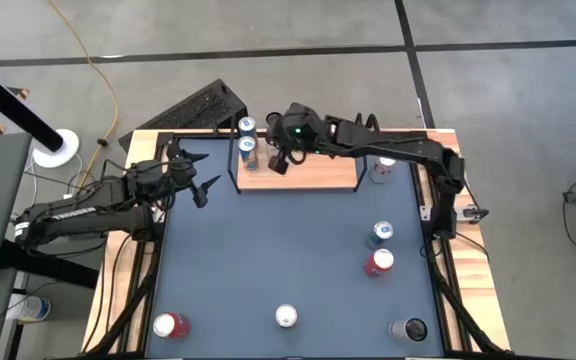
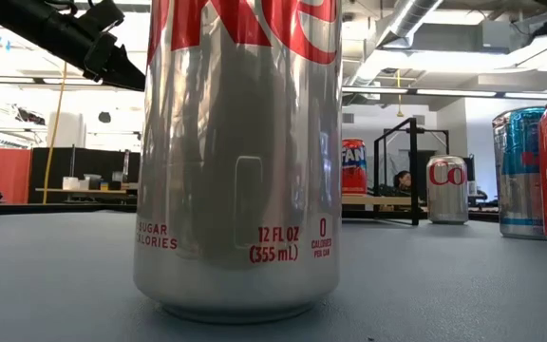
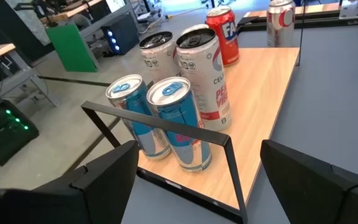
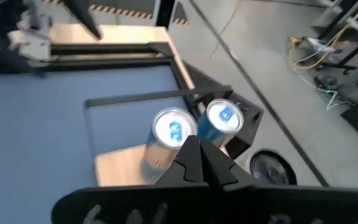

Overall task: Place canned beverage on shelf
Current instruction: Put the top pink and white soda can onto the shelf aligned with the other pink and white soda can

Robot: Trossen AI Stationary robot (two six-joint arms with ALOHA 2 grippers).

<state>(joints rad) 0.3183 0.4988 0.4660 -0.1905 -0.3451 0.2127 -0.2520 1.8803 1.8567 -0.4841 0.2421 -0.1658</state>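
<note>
— Where's your next can?
— Two upright cans (image 1: pixel 379 262) stand close together toward the table's right. My right claw (image 1: pixel 280 160), shut and empty, hovers over the shelf (image 1: pixel 313 176); my left claw (image 1: pixel 200 186) gapes empty.

Shelf (image 1: pixel 313 172) — two blue cans (image 1: pixel 247 138)

Glossy metal cans (image 3: pixel 194 81) on a smooth light-wood shelf (image 3: pixel 260 93), lower centre; thin matt black metal rail (image 3: pixel 160 124); matt grey-blue tabletop (image 1: pixel 288 250).
</note>
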